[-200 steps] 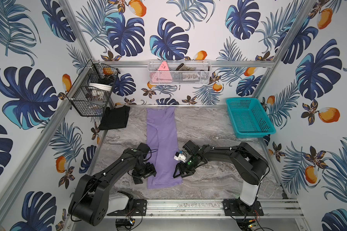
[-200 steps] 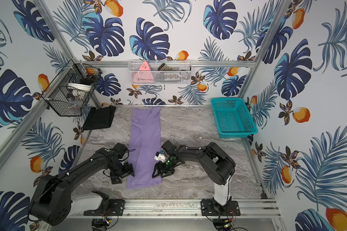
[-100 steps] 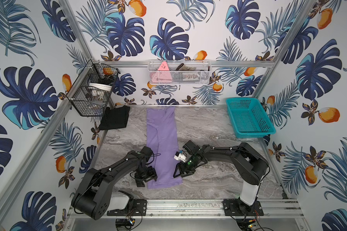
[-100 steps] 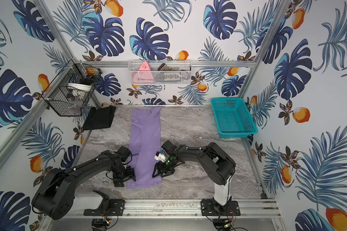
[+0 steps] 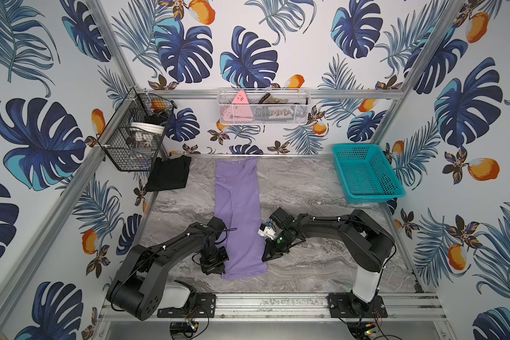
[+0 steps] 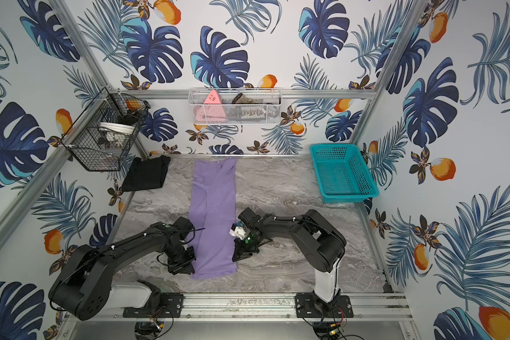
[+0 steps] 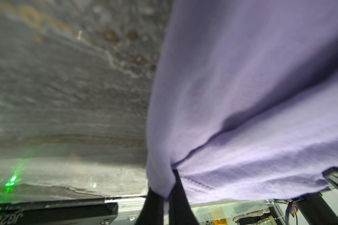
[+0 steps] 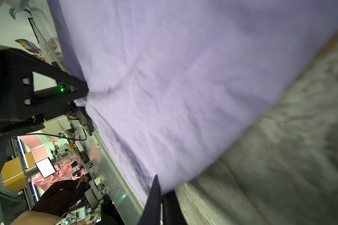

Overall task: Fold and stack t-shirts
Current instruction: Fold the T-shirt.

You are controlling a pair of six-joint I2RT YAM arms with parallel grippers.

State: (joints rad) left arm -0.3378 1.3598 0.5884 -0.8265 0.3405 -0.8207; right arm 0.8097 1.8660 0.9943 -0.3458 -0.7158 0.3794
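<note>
The left gripper (image 7: 165, 195) and the right gripper (image 8: 162, 192) are each clamped on one hem corner of the lavender shirt (image 5: 237, 212), which stretches flat away from them, probably to lift the hem evenly for folding; the black shirt (image 5: 168, 173) lies well beyond the left one.

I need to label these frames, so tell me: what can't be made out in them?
- purple shirt: folded into a strip; both top views show no front details.
- wire basket contents: too small, behind mesh, top views.
- left pincer tips: under its own wrist in top views.
- Right wrist view: shirt hem and table blurred.
</note>
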